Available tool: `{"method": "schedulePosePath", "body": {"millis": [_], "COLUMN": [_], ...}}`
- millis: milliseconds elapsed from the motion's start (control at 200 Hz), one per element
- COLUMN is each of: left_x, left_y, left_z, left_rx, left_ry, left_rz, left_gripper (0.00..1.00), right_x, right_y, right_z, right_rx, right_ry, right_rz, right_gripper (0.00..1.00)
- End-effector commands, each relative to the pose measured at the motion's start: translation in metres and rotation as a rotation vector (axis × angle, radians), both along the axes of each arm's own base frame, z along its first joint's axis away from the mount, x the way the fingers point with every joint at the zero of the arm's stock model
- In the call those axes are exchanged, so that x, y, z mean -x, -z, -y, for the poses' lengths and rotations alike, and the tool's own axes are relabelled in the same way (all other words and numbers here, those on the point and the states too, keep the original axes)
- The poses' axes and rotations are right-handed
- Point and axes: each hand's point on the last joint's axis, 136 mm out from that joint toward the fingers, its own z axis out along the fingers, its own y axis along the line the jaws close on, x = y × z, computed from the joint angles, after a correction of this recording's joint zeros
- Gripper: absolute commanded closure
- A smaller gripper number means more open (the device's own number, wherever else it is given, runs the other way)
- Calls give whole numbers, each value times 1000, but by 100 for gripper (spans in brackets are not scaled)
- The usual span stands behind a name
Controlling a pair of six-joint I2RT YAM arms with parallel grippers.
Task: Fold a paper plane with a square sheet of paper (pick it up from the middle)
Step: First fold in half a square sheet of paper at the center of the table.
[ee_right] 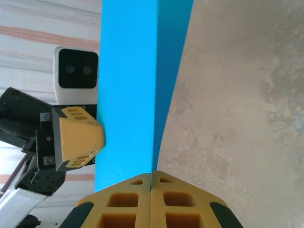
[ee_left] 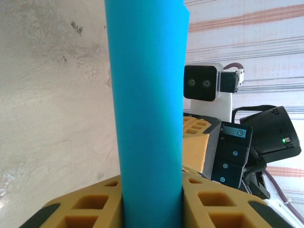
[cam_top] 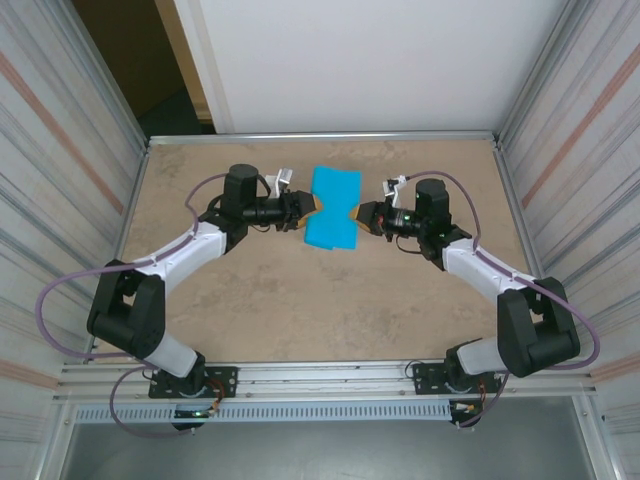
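Observation:
The square sheet of paper (cam_top: pixel 332 208) is turquoise blue and hangs bowed above the middle of the table, held only from the right side. My left gripper (cam_top: pixel 312 204) is opening around its left edge. In the left wrist view the paper (ee_left: pixel 147 95) rises as a curved band between my yellow fingers (ee_left: pixel 90 204), touching both, but the left gripper (ee_left: pixel 152 190) is not shut on it. My right gripper (cam_top: pixel 357 214) holds the right edge. In the right wrist view its jaws (ee_right: pixel 152 176) are pressed together on a doubled edge of the paper (ee_right: pixel 126 85). No paper plane shape shows.
The tan table (cam_top: pixel 300 300) is fenced by a metal rail (cam_top: pixel 320 138) and ribbed side walls (cam_top: pixel 60 150). A dark opening (cam_top: pixel 150 70) lies at the back left. The two wrists face each other closely across the paper.

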Motion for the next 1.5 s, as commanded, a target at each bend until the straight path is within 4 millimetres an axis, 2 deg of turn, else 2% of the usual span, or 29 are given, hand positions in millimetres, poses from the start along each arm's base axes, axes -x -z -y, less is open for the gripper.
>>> {"method": "schedulePosePath", "body": {"millis": [0, 70, 130, 185, 316, 426, 541, 646, 762, 927, 1037, 1107, 1238, 1413, 1493], "left_x": [-4, -11, -19, -28, -50, -60, -60, -55, -48, -40, -34, -30, -23, -14, -12], "left_y": [14, 29, 43, 56, 71, 77, 82, 92, 103, 115, 119, 120, 125, 135, 139], "left_z": [-3, -11, -24, -39, -72, -91, -99, -101, -101, -101, -98, -97, -89, -67, -56], "left_rx": [-13, -68, -132, -190, -252, -265, -281, -289, -284, -271, -266, -276, -295, -330, -346], "left_ry": [2, -27, -67, -113, -211, -262, -276, -276, -273, -276, -262, -247, -211, -142, -106], "left_rz": [-8, -23, -26, -28, -25, -26, -22, -39, -68, -108, -121, -120, -117, -117, -112], "left_gripper": [63, 47, 32, 22, 11, 4, 3, 3, 3, 3, 3, 3, 6, 14, 17], "right_x": [-8, -14, -19, -22, -22, -20, -20, -27, -37, -40, -40, -40, -38, -29, -26], "right_y": [-7, 0, 3, 5, 2, -6, -5, 10, 38, 77, 99, 111, 133, 155, 160], "right_z": [6, 16, 28, 40, 69, 81, 79, 62, 28, -39, -63, -64, -51, -26, -21], "right_rx": [43, 71, 88, 115, 242, 322, 400, 482, 509, 487, 448, 429, 427, 445, 449], "right_ry": [25, 52, 81, 100, 125, 123, 106, 83, 35, -66, -91, -86, -62, -19, -3], "right_rz": [18, -13, -38, -59, -99, -126, -168, -199, -239, -271, -305, -322, -351, -407, -422], "right_gripper": [100, 100, 100, 100, 100, 100, 100, 100, 100, 100, 100, 100, 100, 100, 100]}}
